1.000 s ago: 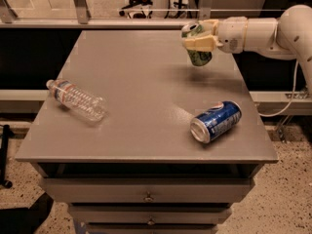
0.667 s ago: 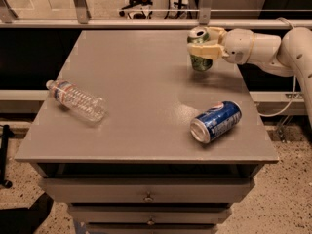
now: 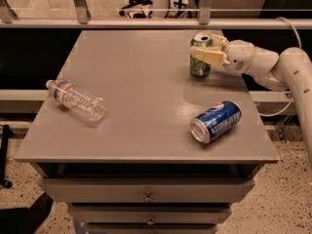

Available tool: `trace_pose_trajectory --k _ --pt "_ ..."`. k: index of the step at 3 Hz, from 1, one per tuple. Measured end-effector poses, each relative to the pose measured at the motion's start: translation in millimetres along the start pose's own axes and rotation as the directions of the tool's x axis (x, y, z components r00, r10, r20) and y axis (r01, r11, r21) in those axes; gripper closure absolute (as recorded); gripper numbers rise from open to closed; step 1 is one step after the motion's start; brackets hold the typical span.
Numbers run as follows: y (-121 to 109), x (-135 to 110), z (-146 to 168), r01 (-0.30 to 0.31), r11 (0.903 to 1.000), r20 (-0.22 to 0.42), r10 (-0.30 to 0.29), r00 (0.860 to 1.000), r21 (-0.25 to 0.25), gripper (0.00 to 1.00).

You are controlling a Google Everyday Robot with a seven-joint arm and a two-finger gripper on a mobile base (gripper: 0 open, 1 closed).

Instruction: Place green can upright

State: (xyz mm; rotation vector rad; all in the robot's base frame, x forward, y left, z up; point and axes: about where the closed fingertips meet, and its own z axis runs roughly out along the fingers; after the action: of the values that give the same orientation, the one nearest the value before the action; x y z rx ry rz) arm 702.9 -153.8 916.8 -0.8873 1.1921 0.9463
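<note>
The green can [image 3: 199,68] stands upright on the grey table [image 3: 136,130] near its far right edge, silver top facing up. My gripper [image 3: 204,49] reaches in from the right and is opening to release the green can around its upper half. One pale finger [image 3: 208,57] crosses the can's front; the other is behind it. The can's base looks to be touching the tabletop.
A blue can with a red-white logo [image 3: 216,121] lies on its side at the table's front right. A clear plastic bottle [image 3: 77,100] lies on its side at the left. A railing runs behind the table; drawers are below the front edge.
The gripper has carried the green can down from above the table and a little forward, turning it from tilted to upright on the tabletop. The blue can and bottle have not moved.
</note>
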Motion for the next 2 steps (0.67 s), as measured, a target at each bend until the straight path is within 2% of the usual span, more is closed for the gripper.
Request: trace_pose_trajectory --k 1,2 --pt "-2.5 9.7 -6.5 -0.059 0.998 0.031 0.059 0.998 0.02 0.53" --pt "-3.3 12.3 -9.2 -0.079 0.9965 0.033 0.078 0.996 0.028 0.3"
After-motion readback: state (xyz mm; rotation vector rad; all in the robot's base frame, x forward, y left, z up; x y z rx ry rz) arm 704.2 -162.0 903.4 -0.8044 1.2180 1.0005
